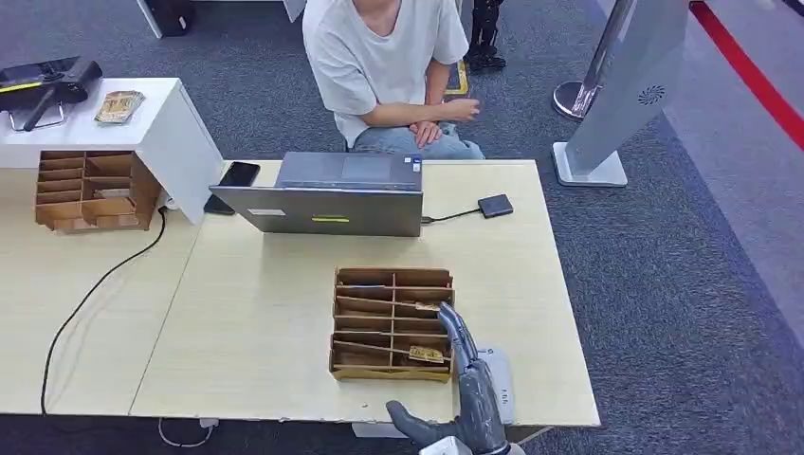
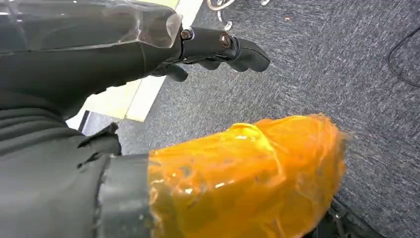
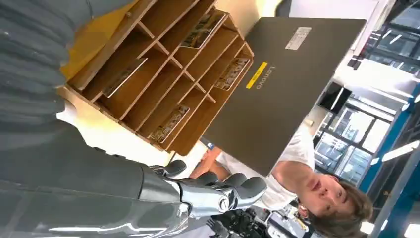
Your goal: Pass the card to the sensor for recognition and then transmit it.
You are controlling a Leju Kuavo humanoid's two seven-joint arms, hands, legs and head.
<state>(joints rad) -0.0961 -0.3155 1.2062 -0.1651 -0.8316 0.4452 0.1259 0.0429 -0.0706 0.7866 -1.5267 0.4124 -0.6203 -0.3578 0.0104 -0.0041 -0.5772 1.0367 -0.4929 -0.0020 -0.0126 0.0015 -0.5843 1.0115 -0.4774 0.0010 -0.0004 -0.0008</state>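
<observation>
the right hand (image 1: pixel 462 393) is held empty, fingers apart, just beside the rack (image 1: pixel 392 323) of cards (image 1: pixel 427 354); the left hand (image 2: pixel 218 49) is open over carpet, nothing held.

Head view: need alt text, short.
The robot's right hand, fingers apart and holding nothing, reaches over the right side of a wooden card organizer on a pale table. Behind it, a laptop and a seated person.

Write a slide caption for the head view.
Right hand open beside the wooden card organizer on the table, in front of a laptop and a seated person.
</observation>
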